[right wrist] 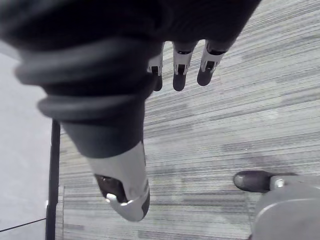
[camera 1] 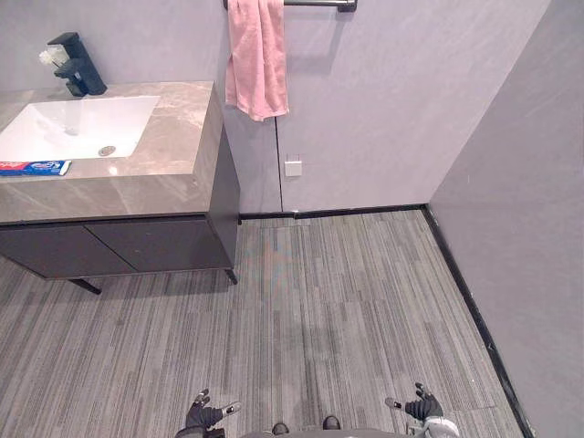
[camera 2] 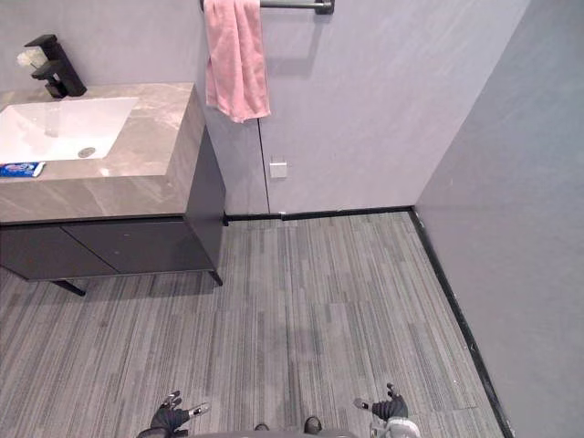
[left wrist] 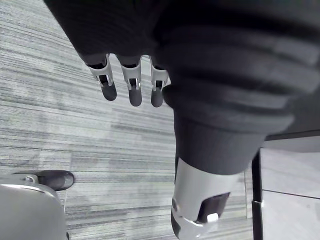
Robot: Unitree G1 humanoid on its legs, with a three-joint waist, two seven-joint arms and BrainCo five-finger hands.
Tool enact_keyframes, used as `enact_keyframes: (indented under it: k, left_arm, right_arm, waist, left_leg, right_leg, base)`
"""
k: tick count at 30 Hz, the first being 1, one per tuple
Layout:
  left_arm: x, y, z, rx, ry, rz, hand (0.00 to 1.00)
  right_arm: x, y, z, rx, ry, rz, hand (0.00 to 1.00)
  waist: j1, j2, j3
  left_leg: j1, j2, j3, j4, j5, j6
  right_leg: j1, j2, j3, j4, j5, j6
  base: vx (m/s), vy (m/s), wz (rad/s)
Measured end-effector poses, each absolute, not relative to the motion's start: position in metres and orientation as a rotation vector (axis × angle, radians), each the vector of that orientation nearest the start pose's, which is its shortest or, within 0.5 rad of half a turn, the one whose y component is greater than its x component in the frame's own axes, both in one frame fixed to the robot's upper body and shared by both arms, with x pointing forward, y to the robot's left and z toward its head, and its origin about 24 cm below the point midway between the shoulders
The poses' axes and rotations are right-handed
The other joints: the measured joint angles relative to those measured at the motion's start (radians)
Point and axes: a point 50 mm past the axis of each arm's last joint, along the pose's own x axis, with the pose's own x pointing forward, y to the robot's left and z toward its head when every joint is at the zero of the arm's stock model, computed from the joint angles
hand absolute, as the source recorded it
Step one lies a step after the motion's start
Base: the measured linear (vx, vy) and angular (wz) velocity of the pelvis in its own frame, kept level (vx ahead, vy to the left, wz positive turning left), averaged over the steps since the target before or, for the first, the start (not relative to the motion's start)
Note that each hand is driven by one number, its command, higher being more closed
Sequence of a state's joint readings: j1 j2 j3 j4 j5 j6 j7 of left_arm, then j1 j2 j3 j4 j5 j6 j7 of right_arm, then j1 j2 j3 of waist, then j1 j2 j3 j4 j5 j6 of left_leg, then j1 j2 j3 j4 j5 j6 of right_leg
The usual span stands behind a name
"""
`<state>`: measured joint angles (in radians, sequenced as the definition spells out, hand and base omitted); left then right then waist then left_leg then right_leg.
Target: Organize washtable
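**Approach stage: both hands empty, desk far off to the front-left**

A blue-and-red tube lies flat near the front edge of the desk, just beside the white basin. A black tap stands behind the basin. All of this is well ahead of my left hand and off to its left. That hand hangs low over the floor, its fingers straight and relaxed, holding nothing. A pink towel hangs on the wall far ahead, roughly between the two hands. My right hand is equally low, fingers loose, also empty.

Reading: I am at the approach, with no tidying started. The tube looks like the one loose item. The next move calls for walking forward and left until the desk comes within the left hand's reach, then raising that hand to desk height. I should keep clear of the cabinet corner.
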<state>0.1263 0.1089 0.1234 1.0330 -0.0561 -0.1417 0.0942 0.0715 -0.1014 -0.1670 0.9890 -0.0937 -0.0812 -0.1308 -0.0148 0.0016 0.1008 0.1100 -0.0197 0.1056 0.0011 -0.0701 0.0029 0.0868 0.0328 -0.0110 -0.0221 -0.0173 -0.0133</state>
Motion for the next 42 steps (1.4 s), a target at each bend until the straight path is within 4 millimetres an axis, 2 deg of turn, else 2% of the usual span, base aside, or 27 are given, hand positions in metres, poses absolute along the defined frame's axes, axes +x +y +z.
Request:
enact_keyframes:
  k: [14,21,30,33,35,36,37,38,41,42]
  left_arm:
    - [0.089,0.211,-0.156,0.028,0.999,0.33,0.0]
    - [0.085,0.212,-0.156,0.031,1.01,0.335,0.0]
    - [0.088,0.211,-0.156,0.032,1.002,0.33,0.0]
    - [0.09,0.211,-0.156,0.032,0.999,0.328,0.0]
    - [0.093,0.212,-0.155,0.035,0.991,0.327,0.0]
    - [0.094,0.212,-0.154,0.035,0.986,0.326,0.0]
    - [0.097,0.212,-0.153,0.034,0.97,0.327,0.0]
    - [0.102,0.214,-0.15,0.035,0.943,0.329,0.0]
    - [0.107,0.212,-0.147,0.029,0.914,0.326,0.0]
    - [0.106,0.211,-0.147,0.028,0.913,0.324,0.0]
  right_arm:
    - [0.125,-0.22,-0.144,-0.163,0.941,-0.292,0.0]
    - [0.121,-0.221,-0.145,-0.151,0.953,-0.304,0.0]
    - [0.119,-0.224,-0.145,-0.107,0.955,-0.341,0.0]
    - [0.12,-0.224,-0.145,-0.101,0.953,-0.347,0.0]
    - [0.122,-0.224,-0.144,-0.087,0.944,-0.357,0.0]
    - [0.122,-0.224,-0.144,-0.084,0.942,-0.36,0.0]
    - [0.123,-0.223,-0.143,-0.08,0.932,-0.36,0.0]
    - [0.126,-0.22,-0.142,-0.073,0.916,-0.357,0.0]
    - [0.125,-0.224,-0.139,-0.083,0.901,-0.363,0.0]
    - [0.126,-0.225,-0.139,-0.086,0.899,-0.365,0.0]
  waist:
    - [-0.003,0.011,0.028]
    - [-0.003,0.014,0.03]
    - [-0.003,0.013,0.03]
    - [-0.004,0.012,0.031]
    - [-0.007,0.008,0.04]
    - [-0.01,0.008,0.046]
    - [-0.011,0.008,0.065]
    - [-0.007,0.002,0.068]
    - [0.004,0.007,0.088]
    - [-0.001,0.018,0.089]
  left_leg:
    - [0.002,0.003,-0.014,0.0,-0.003,-0.004]
    - [-0.009,0.008,-0.006,-0.003,-0.005,-0.008]
    - [-0.012,0.013,-0.008,-0.005,-0.003,-0.004]
    - [-0.011,0.017,-0.009,0.011,-0.012,-0.019]
    - [-0.026,0.024,-0.002,0.083,-0.051,-0.057]
    - [-0.035,0.03,0.004,0.119,-0.071,-0.065]
    - [-0.06,0.044,0.019,0.22,-0.111,-0.086]
    - [-0.119,0.058,0.044,0.361,-0.121,-0.097]
    - [-0.233,0.099,0.08,0.621,-0.132,-0.093]
    - [-0.274,0.122,0.098,0.692,-0.156,-0.074]
  right_leg:
    - [0.002,0.001,-0.007,-0.001,0.0,0.001]
    - [-0.001,0.006,-0.003,-0.018,0.017,-0.003]
    - [0.004,0.012,-0.013,-0.032,0.016,-0.003]
    - [0.011,0.014,-0.016,-0.031,0.014,-0.001]
    - [0.012,0.013,-0.014,0.009,-0.023,-0.01]
    - [0.011,0.014,-0.015,0.029,-0.04,-0.017]
    - [0.005,0.018,-0.013,0.071,-0.084,-0.022]
    - [-0.006,0.016,-0.001,0.116,-0.119,-0.033]
    - [-0.001,0.016,0.027,0.174,-0.164,-0.048]
    - [0.0,0.015,0.046,0.19,-0.174,-0.057]
  base:
    - [-0.04,-0.011,0.02]
    - [-0.06,-0.012,-0.02]
    - [0.03,-0.007,0.01]
    - [0.01,-0.003,0.01]
    - [0.02,-0.022,0.05]
    - [0.0,-0.035,0.09]
    - [-0.05,-0.061,-0.01]
    - [-0.05,-0.074,-0.11]
    - [0.05,-0.038,-0.33]
    - [0.16,0.059,-0.37]
